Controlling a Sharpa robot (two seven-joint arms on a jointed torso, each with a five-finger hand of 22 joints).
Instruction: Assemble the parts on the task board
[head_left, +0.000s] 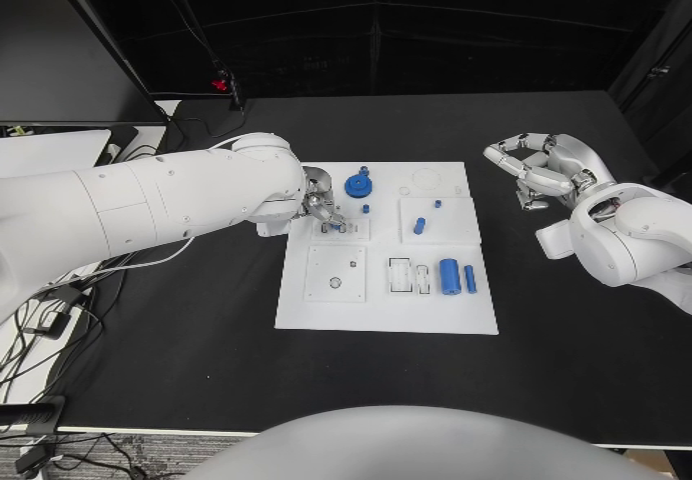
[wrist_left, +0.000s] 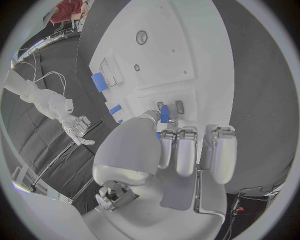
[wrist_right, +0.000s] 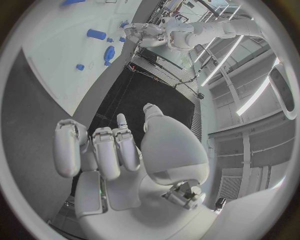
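The black table (head_left: 173, 340) carries the white task board (head_left: 387, 310), where a blue gear-like part (head_left: 359, 184) sits near the far edge and blue cylinders (head_left: 450, 275) lie beside empty slots nearer the robot. The left hand (head_left: 320, 208) reaches over the board's left side — its fingers (wrist_left: 167, 150) pinch a small blue part (wrist_left: 164, 114). The right hand (head_left: 537, 165) hovers off the board over the table, fingers curled in around nothing.
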